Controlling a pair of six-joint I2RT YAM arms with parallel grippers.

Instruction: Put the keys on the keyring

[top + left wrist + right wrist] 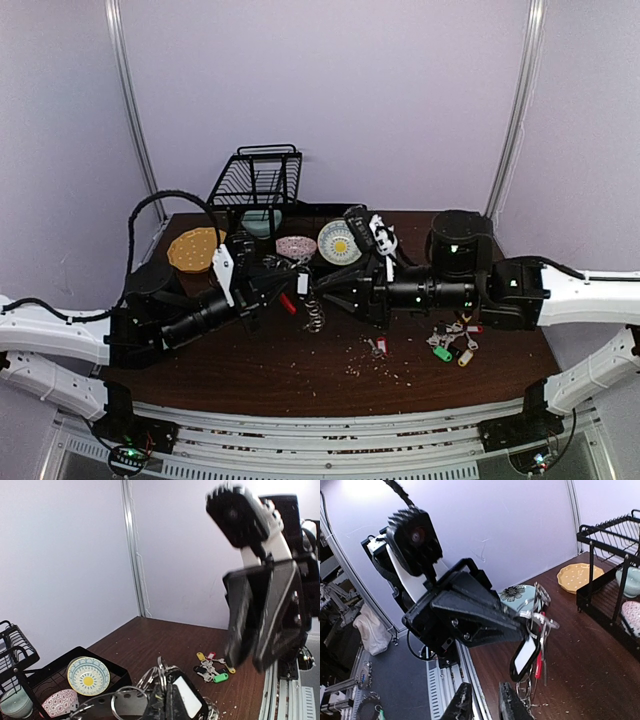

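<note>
My left gripper (286, 288) is shut on the keyring (290, 303), held up over the middle of the table. In the right wrist view the keyring (538, 664) shows its red arc, a black tag with a white label (525, 655) and several split rings dangling below. The left wrist view has rings (163, 672) bunched around my left gripper (172, 702). My right gripper (485, 706) is open with nothing between its fingers, just right of the keyring and facing it (323, 297). The keys (452, 344) lie in a coloured-tag cluster at the right (212, 669). One red-tagged key (378, 345) lies apart.
A black wire dish rack (258, 180) stands at the back. In front of it are a yellow plate (195, 248), a pink bowl (296, 246) and a patterned plate (339, 241) on a black tray (107, 667). Crumbs dot the table front.
</note>
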